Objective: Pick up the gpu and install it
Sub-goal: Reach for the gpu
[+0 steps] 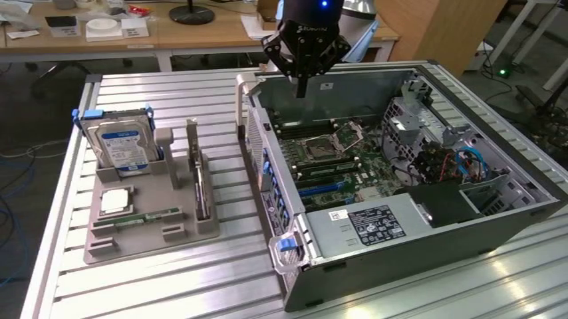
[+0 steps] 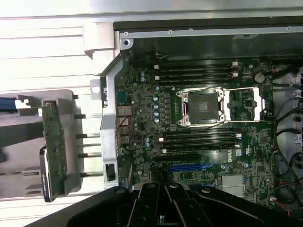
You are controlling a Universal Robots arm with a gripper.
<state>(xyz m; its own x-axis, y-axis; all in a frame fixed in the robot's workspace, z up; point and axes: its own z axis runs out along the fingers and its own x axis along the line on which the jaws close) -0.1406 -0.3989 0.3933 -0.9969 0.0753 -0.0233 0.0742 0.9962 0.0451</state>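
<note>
Externally, closed jaws hover over the case (gpu standing apart).

The wrist view's edge cuts off the end effector.

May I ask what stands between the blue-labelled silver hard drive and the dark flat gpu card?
In the exterior view, a grey upright post of the plastic holder.

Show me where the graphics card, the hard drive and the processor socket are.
graphics card [image 1: 203, 193]: exterior view, middle of the dark board.
hard drive [image 1: 124, 147]: exterior view, its blue label.
processor socket [image 2: 204, 108]: wrist view, its dark centre.
</note>
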